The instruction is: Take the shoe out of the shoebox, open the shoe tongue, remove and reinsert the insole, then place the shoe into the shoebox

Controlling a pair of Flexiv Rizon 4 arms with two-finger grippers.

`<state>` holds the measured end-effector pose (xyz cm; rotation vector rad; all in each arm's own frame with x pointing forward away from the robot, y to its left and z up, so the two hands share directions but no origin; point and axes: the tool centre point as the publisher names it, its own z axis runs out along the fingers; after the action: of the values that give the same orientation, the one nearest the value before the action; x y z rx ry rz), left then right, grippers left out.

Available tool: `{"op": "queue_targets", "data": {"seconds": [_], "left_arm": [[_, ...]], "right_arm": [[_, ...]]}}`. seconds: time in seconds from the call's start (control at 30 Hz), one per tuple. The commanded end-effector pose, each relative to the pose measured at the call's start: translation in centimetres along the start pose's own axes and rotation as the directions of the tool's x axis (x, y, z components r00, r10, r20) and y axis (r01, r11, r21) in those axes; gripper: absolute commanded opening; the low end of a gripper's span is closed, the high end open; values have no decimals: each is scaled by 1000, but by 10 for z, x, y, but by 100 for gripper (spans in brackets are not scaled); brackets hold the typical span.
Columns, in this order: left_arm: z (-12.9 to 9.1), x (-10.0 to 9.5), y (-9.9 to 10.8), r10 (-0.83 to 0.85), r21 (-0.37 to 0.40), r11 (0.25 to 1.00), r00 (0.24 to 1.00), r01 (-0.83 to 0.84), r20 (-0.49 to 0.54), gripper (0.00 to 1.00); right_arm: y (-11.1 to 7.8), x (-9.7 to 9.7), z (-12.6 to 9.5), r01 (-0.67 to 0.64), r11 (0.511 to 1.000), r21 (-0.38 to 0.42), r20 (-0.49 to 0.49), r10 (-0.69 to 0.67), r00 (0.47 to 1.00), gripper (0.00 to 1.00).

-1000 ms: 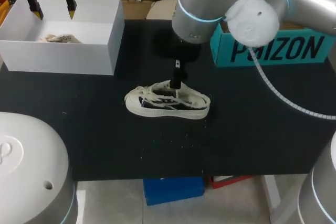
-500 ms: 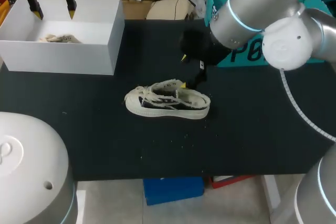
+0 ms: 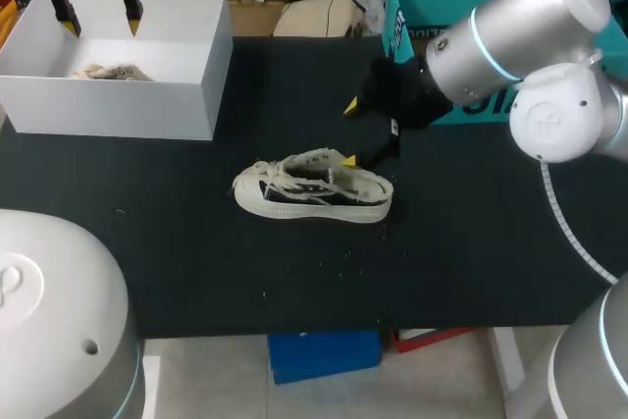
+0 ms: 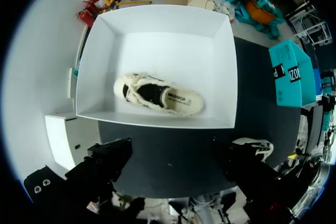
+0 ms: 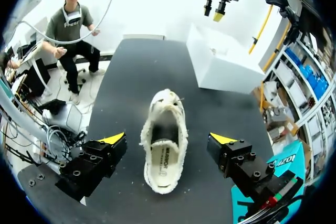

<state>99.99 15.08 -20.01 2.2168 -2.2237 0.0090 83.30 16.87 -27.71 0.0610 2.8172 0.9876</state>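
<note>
A cream and black canvas shoe (image 3: pixel 312 188) lies on its sole in the middle of the black table (image 3: pixel 196 272), laces loose. My right gripper (image 3: pixel 351 131) hangs open just behind its heel end, touching nothing. In the right wrist view the shoe (image 5: pixel 164 156) lies below and between the spread fingers of the right gripper (image 5: pixel 168 139), its mouth wide and the insole showing. The white shoebox (image 3: pixel 147 110) stands at the back left and holds a second, similar shoe (image 4: pixel 160 95). My left gripper (image 3: pixel 100 19) hovers open above the box, empty.
A teal box (image 3: pixel 461 7) stands at the back right, behind my right arm. The white shoebox (image 5: pixel 223 61) takes up the table's far left corner. In the left wrist view the table shoe (image 4: pixel 254 148) lies at the lower right, outside the box.
My right arm has moved to the right. The shoe stayed put. The left arm has not moved.
</note>
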Motion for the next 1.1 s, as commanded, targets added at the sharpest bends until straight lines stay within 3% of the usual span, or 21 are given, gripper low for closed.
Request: {"op": "queue_targets", "data": {"seconds": [0.03,0.37,0.53,0.7,1.1], "left_arm": [[0,0,0,-1,-2,1000,1000,1,2,100],[0,0,0,-1,-2,1000,1000,1,2,100],[0,0,0,-1,-2,1000,1000,1,2,100],[0,0,0,-1,-2,1000,1000,1,2,100],[0,0,0,-1,-2,1000,1000,1,2,100]], "right_arm": [[-2,1,1,0,1000,-9,2,0,1000,100],[-2,1,1,0,1000,-9,2,0,1000,100],[-31,11,-17,-61,996,-60,38,64,997,100],[-56,10,-16,-66,996,-60,48,69,996,100],[-93,10,22,-78,984,-158,25,83,996,100]]}}
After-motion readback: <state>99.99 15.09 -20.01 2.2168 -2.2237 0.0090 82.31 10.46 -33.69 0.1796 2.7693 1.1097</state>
